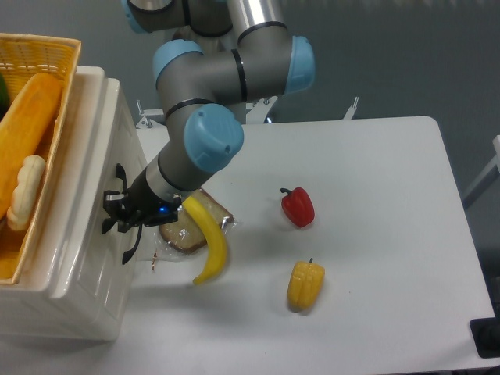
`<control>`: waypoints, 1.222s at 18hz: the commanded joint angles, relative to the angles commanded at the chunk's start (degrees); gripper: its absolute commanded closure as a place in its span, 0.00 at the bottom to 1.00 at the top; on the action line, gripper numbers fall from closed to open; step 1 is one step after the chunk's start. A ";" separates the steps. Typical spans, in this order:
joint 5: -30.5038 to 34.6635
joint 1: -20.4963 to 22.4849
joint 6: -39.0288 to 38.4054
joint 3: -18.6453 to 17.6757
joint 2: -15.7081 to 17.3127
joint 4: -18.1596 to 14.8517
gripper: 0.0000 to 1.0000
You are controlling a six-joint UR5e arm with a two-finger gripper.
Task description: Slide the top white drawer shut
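Working over a white table (375, 156) with rounded corners, I see grey floor beyond its far edge. The top white drawer (86, 211) stands at the table's left end, its black handle (123, 181) facing right. My gripper (116, 212) is up against that front panel by the handle; I cannot tell how wide its fingers stand. A yellow wicker basket (47, 55) sits on top of the drawer, holding pale yellow food items. Right of the drawer lie one banana (211, 242) across one slice of bread (183, 233), one red pepper (298, 207) and one yellow pepper (305, 284).
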 joint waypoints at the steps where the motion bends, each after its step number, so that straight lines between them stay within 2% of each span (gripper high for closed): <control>1: 0.09 1.76 0.88 0.26 0.09 0.17 0.79; 6: 0.96 10.20 5.18 2.55 0.35 0.35 0.72; 8: 2.89 13.36 7.29 2.82 0.44 0.35 0.65; 10: 5.26 16.09 9.49 2.82 0.35 0.27 0.54; 15: 7.64 23.56 12.22 2.90 0.53 0.26 0.42; 19: 12.38 26.38 12.75 3.69 -0.61 0.18 0.39; 20: 14.13 26.91 12.84 3.96 -1.40 0.26 0.33; 22: 16.60 28.14 13.80 4.66 -2.45 0.18 0.28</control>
